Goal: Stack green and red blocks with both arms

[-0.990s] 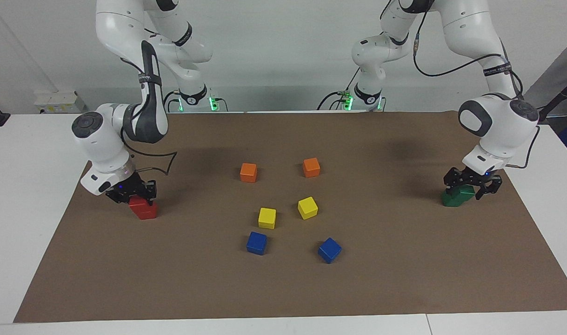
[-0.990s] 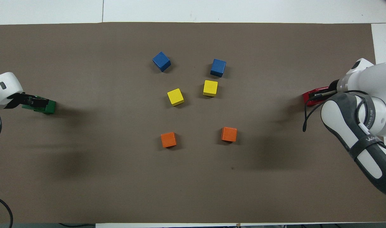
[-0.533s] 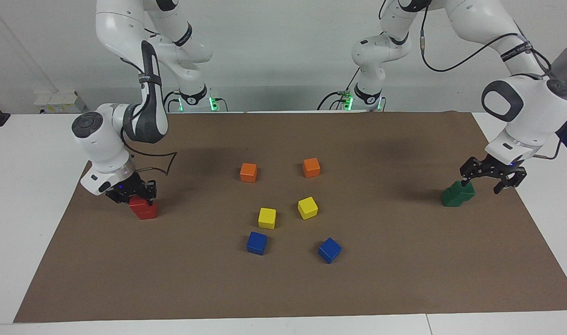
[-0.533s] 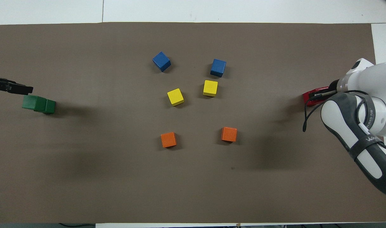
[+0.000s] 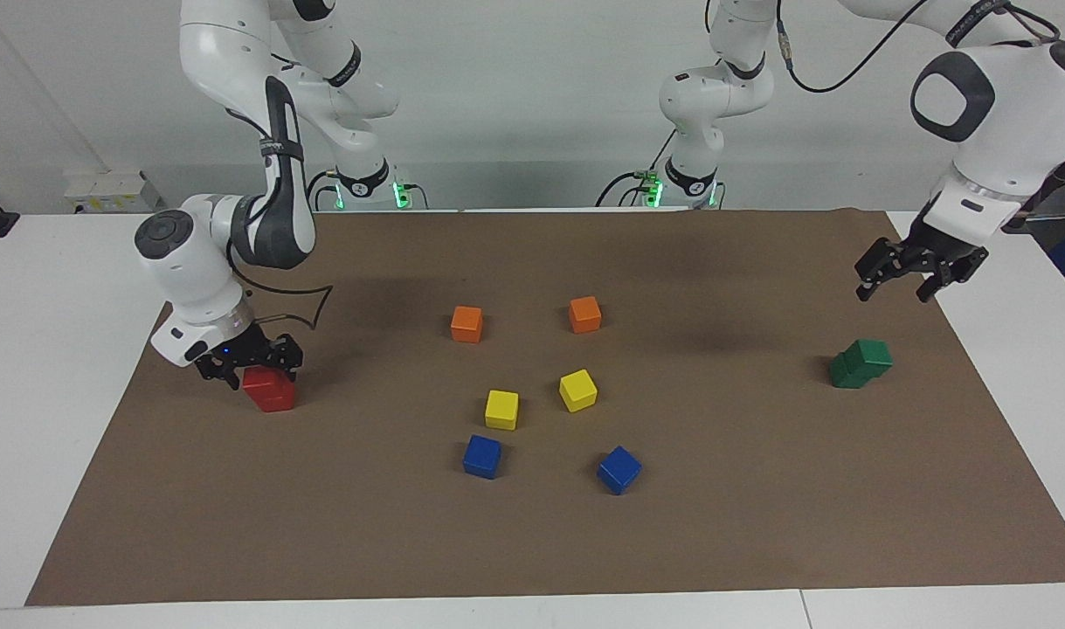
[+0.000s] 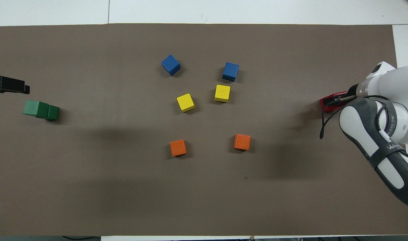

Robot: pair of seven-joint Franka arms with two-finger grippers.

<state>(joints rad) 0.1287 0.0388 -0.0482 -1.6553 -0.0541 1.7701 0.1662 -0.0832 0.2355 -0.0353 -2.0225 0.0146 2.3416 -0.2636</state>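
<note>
Hovering open above the green stack (image 5: 860,362), left tool (image 5: 913,273) looks done; right tool (image 5: 251,365) sits open around the red stack (image 5: 270,390).

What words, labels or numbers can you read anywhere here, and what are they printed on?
Nothing can be read in full.
"WA...": white letters, cut short, on the black band around the right arm in the overhead view.
Black bands with white print on the left arm and on the right arm in the facing view: too small to read.
The colored blocks and the brown mat carry no print.
</note>
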